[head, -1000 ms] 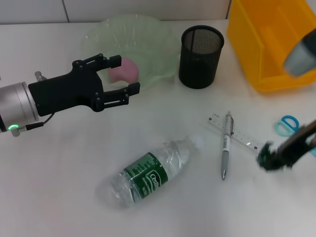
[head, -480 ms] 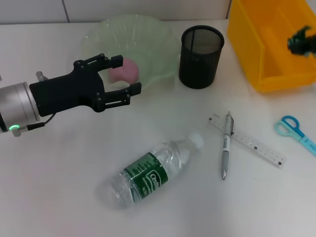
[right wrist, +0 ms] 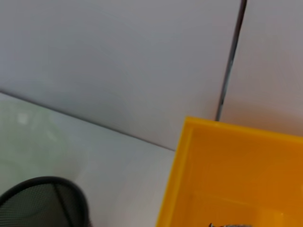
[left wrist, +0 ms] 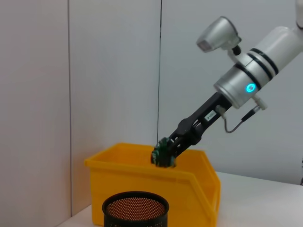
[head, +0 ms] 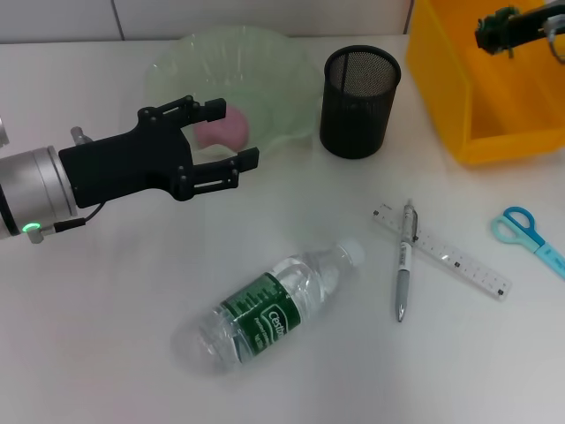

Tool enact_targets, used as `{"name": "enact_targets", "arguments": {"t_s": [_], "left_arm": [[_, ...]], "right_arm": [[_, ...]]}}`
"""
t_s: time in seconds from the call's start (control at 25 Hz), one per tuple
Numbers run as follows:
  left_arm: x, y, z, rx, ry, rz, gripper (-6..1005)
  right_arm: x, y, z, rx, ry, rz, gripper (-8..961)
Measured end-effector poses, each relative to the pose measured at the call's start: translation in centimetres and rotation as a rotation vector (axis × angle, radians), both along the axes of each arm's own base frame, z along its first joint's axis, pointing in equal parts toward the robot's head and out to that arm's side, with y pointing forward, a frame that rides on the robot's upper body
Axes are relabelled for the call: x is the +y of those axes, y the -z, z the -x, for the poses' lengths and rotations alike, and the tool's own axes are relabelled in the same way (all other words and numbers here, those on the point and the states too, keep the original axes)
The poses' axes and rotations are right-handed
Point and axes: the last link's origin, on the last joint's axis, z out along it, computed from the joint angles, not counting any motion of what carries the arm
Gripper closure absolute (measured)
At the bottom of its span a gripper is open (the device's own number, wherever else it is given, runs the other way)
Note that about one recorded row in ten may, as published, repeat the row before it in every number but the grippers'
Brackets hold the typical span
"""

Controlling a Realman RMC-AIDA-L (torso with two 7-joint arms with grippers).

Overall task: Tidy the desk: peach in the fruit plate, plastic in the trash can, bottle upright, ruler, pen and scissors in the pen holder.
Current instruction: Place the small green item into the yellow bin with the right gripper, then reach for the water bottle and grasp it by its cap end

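The peach is seen resting in the pale green fruit plate at the back of the desk. Just in front of it, the left gripper is held above the plate's near rim, its black fingers spread apart with nothing between them. The bottle is found lying on its side on the white desk, cap pointed toward the pen holder, which is placed upright just beside the plate. To the right of the bottle, the pen is laid across one end of the ruler, the two touching. The blue-handled scissors are left near the desk's right edge, apart from the ruler. Over at the yellow trash can, the right gripper is held above the bin's opening with something dark and greenish bunched at its tip; whether its fingers are parted or closed cannot be told.
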Motion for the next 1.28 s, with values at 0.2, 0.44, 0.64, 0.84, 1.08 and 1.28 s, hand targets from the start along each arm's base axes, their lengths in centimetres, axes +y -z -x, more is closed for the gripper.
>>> {"name": "enact_targets", "arguments": {"t_s": [0.2, 0.44, 0.64, 0.84, 1.08, 1.28], "left_arm": [[-0.1, 0.1, 0.0, -0.004, 0.001, 0.005, 181], [-0.4, 0.1, -0.1, -0.02, 0.006, 0.023, 182], [-0.9, -0.2, -0.3, -0.044, 0.022, 0.038, 182], [-1.1, -0.8, -0.8, -0.067, 0.018, 0.091, 183], [-1.6, -1.2, -2.8, 0.031, -0.011, 0.219, 184], [-2.2, -0.4, -8.4, 0.242, -0.126, 0.259, 185]], "right_arm": [[0.4, 0.6, -0.2, -0.047, 0.011, 0.003, 596], [-0.4, -0.4, 0.1, 0.002, -0.023, -0.041, 474], [-4.9, -1.3, 1.0, 0.183, -0.209, -0.019, 246], [-10.8, -0.4, -0.7, 0.367, -0.391, 0.118, 108], [-14.9, 0.5, -4.4, 0.407, -0.437, 0.202, 109], [-17.4, 0.7, -8.0, 0.42, -0.426, 0.22, 110]]}}
